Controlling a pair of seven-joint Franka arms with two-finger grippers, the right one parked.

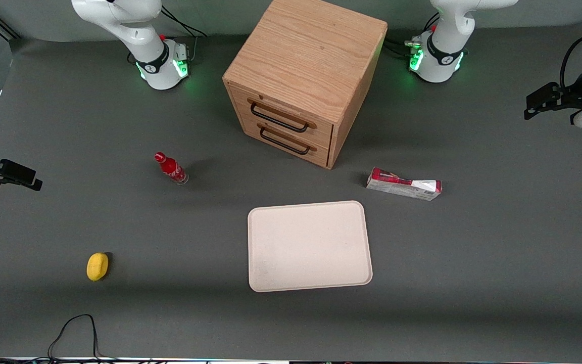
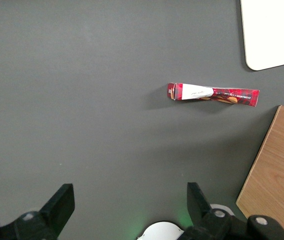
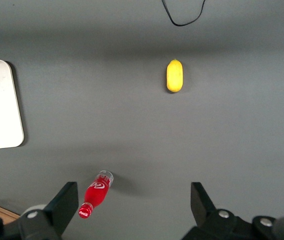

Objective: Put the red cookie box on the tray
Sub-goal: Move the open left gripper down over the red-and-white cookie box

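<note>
The red cookie box [image 1: 403, 184], a long slim carton in red, white and grey, lies flat on the grey table. It is beside the tray's corner, a little farther from the front camera and toward the working arm's end. It also shows in the left wrist view [image 2: 212, 94]. The cream-beige tray [image 1: 309, 246] lies bare near the table's middle; one corner shows in the left wrist view [image 2: 271, 30]. My left gripper [image 1: 536, 103] hangs high at the working arm's end, well apart from the box. Its fingers [image 2: 62, 202] are wide open and empty around the midpoint [image 2: 129, 200].
A wooden two-drawer cabinet [image 1: 303, 76] stands farther from the front camera than the tray, close to the box. A small red bottle [image 1: 171, 168] and a yellow object [image 1: 97, 266] lie toward the parked arm's end. A black cable [image 1: 76, 333] loops at the near edge.
</note>
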